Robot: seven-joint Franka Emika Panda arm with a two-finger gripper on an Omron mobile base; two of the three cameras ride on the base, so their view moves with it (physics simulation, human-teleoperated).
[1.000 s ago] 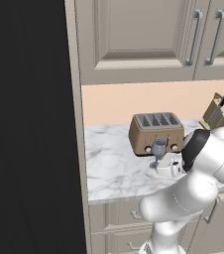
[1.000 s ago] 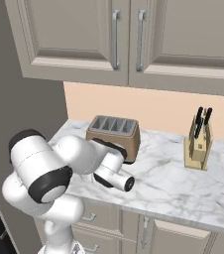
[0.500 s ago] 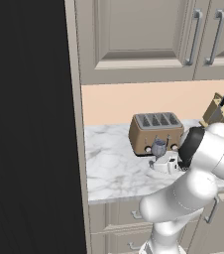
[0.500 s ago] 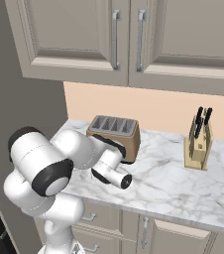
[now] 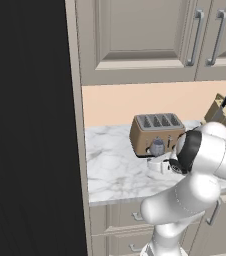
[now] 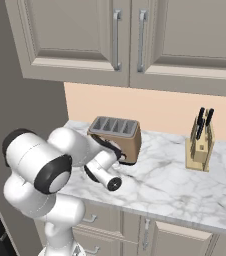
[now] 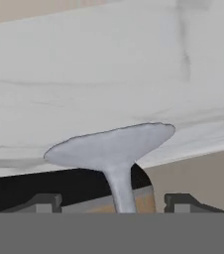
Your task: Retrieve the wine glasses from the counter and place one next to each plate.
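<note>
Beige panelled wall cabinets [image 6: 120,40] hang over a white, grey-veined marble worktop [image 5: 110,167] on beige drawer units. Tall black appliance side [image 5: 30,125] bounds the worktop's left edge. Bronze four-slot toaster [image 5: 156,132] stands at the back, towards the left end. Wooden knife block with black handles [image 6: 200,145] stands at the back, further right. Small smoky grey-blue stemmed wine glass [image 5: 157,148] stands just in front of the toaster. Two-finger gripper [image 7: 113,201] straddles the glass stem, fingers [image 7: 183,201] spaced either side; contact cannot be confirmed.
</note>
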